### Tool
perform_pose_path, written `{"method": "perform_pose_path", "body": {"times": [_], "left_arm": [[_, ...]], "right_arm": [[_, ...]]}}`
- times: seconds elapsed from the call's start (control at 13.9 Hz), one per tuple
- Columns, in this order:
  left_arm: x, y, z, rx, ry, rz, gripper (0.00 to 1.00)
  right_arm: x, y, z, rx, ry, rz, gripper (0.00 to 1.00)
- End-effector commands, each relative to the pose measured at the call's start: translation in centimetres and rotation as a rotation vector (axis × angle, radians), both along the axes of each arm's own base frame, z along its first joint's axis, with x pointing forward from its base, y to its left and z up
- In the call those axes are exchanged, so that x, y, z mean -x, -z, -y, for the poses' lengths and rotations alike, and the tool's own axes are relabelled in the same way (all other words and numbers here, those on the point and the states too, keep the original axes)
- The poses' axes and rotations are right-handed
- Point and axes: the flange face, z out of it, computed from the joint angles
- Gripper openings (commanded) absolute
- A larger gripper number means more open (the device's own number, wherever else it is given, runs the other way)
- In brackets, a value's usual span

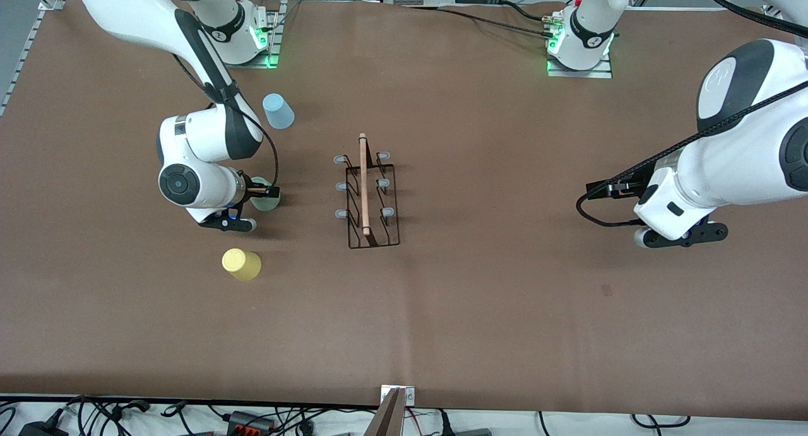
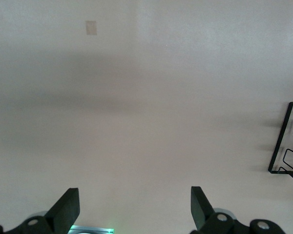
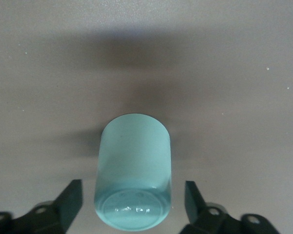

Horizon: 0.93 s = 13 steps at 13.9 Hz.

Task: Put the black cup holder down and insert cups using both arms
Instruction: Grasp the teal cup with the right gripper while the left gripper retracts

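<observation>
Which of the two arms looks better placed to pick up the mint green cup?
The right. Its hand already straddles the mint green cup, fingers either side. The left hand hangs open over bare table toward its own end.

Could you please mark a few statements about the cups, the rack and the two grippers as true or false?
1. The right gripper has the mint cup between its open fingers. True; gaps show on both sides of the cup.
2. The yellow cup hangs on a peg of the rack. False; it sits upside down on the table, nearer the front camera than the mint cup.
3. The left gripper is open and holds nothing. True; it waits over bare table toward the left arm's end.
4. The blue cup is the cup closest to the front camera. False; it is the farthest of the three.
5. All the rack's pegs are bare. True.
</observation>
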Motion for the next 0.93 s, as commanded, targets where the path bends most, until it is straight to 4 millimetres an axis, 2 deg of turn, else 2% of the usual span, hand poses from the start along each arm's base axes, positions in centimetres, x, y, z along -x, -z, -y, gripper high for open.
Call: {"method": "perform_pose_path", "body": {"times": [0.0,0.14,0.22,0.29,0.43,0.5,0.58,0.72,0.86], "left_arm": [[0.3,-0.3,-0.6,-0.022,0.020,0.001,1.00],[0.2,-0.4,-1.0,-0.029,0.015,0.008,1.00],[0.1,-0.4,-1.2,-0.046,0.015,0.012,1.00],[-0.2,-0.6,-2.5,-0.070,0.000,0.024,1.00],[-0.6,-1.4,-4.4,-0.132,-0.012,0.056,1.00],[-0.9,-1.5,-5.8,-0.137,-0.031,0.072,1.00],[-0.9,-2.4,-6.0,-0.134,-0.035,0.116,1.00],[1.1,-2.3,-6.2,-0.145,-0.030,0.158,1.00],[3.0,-0.9,-7.4,-0.156,-0.045,0.159,1.00]], "right_arm": [[-0.4,-0.3,0.0,-0.006,0.018,0.013,0.58],[-1.1,-1.1,-0.2,-0.010,0.016,0.023,0.42],[-1.7,-2.2,-0.3,-0.018,0.000,0.038,0.37],[-2.5,-3.8,-0.7,-0.026,-0.010,0.052,0.35],[-4.2,-9.1,-2.0,-0.030,-0.032,0.030,0.34],[-4.5,-12.1,-3.5,-0.036,-0.055,0.001,0.34],[-4.3,-14.5,-5.1,-0.042,-0.079,-0.031,0.34],[-3.6,-18.3,-8.3,-0.082,-0.116,-0.056,0.34],[-2.4,-19.3,-9.9,-0.179,-0.097,-0.128,0.34]]}}
